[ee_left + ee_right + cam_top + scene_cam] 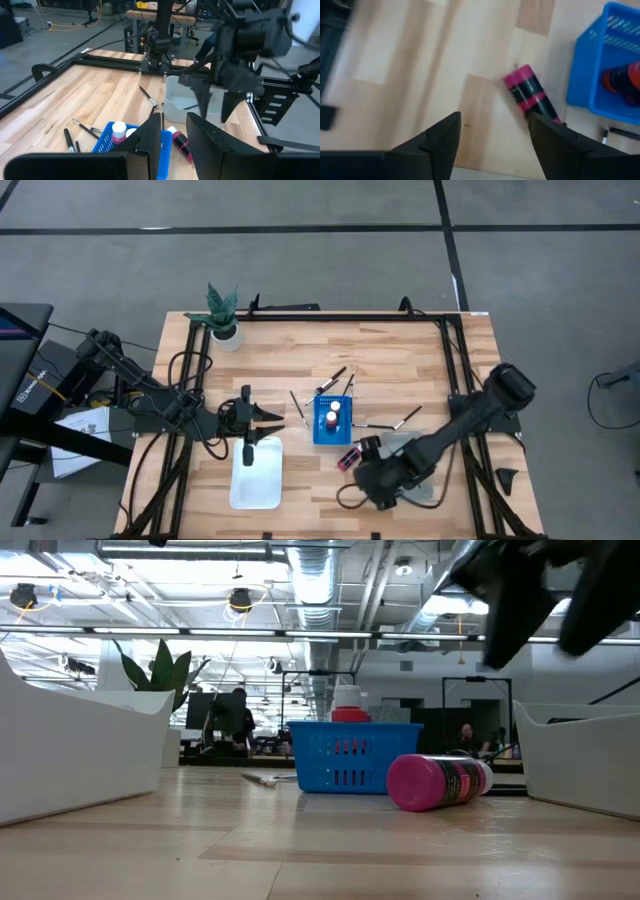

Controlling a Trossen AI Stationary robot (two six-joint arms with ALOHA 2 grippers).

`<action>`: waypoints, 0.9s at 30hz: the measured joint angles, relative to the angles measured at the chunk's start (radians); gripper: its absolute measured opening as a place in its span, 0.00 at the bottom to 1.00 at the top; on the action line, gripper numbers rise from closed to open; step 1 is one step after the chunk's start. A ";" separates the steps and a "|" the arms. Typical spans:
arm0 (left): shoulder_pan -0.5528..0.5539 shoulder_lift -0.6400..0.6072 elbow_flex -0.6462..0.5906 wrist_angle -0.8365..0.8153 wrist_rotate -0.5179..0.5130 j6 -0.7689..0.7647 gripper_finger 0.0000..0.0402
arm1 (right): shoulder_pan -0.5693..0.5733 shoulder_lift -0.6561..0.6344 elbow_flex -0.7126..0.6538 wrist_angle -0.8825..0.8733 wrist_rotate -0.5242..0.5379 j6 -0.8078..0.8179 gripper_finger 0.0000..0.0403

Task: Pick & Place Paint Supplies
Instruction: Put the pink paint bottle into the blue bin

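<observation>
White-capped paint bottle [438, 781], dark label, lies on its side on the wooden desk [400, 360], loose, just beside the blue rack [332, 420]. My right gripper [492, 142] hangs above it, fingers spread wide, holding nothing. Rack contents: I count two upright bottles [332, 414]. Brushes [332, 377] lie scattered on the desk around the rack. My left gripper [277, 418] waits above the white tray [256, 480], fingers narrowly apart, empty. Farthest: potted plant [224, 313] at the desk's corner.
</observation>
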 joint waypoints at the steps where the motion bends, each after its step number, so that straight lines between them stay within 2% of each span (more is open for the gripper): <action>1: 0.000 0.000 0.000 0.000 0.000 0.000 0.21 | -0.012 0.015 0.005 -0.006 0.000 0.000 0.57; 6: 0.000 0.000 0.000 0.000 0.000 0.000 0.21 | -0.078 0.073 0.005 -0.056 0.001 0.003 0.57; 15: 0.000 0.000 0.000 0.000 -0.001 0.000 0.21 | -0.126 0.084 0.005 -0.128 0.009 0.001 0.57; 22: 0.000 0.000 0.000 0.000 -0.001 0.000 0.21 | -0.149 0.084 0.005 -0.124 -0.025 -0.005 0.57; 27: 0.000 0.000 0.000 0.000 -0.002 0.001 0.21 | -0.166 0.089 0.005 -0.089 -0.092 -0.019 0.57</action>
